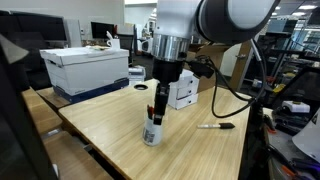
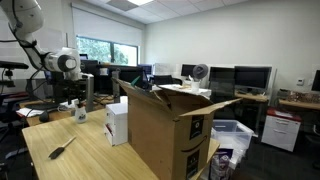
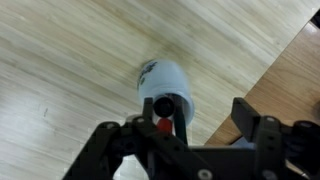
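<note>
A white cup (image 3: 160,78) with dark print stands upright on the wooden table (image 3: 60,60). A black marker with a red part (image 3: 163,112) stands in its mouth. My gripper (image 3: 196,110) hovers straight over the cup, with the marker close to one finger. Bare wood shows between the marker and the other finger, so the jaws are open. In an exterior view the gripper (image 1: 160,101) is just above the cup (image 1: 152,133), with the marker (image 1: 153,112) sticking up. The cup (image 2: 81,114) is small in the other exterior view.
A second black marker (image 1: 216,126) lies on the table, also seen in an exterior view (image 2: 62,150). A small white box (image 1: 181,93) stands behind the cup, a large white bin (image 1: 88,68) further back. An open cardboard box (image 2: 165,135) stands near the table end.
</note>
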Controlling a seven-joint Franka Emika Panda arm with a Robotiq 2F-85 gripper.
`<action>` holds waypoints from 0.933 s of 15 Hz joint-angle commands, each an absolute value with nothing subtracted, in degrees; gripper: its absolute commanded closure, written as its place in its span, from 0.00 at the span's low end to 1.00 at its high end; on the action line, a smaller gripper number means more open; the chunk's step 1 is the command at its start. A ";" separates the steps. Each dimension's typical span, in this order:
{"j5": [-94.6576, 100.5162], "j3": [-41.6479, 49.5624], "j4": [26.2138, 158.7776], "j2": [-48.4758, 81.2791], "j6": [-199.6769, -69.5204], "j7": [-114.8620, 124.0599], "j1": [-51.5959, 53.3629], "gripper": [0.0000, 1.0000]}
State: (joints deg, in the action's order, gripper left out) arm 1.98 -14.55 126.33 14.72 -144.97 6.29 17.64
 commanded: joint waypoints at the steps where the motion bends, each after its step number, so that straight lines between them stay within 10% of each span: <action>1: 4.21 -13.65 125.53 15.66 -145.75 8.67 18.72 0.46; 9: 5.80 -12.98 124.91 15.40 -144.42 9.35 19.20 0.92; 14: 5.13 -13.35 123.61 14.50 -140.68 9.46 19.18 0.92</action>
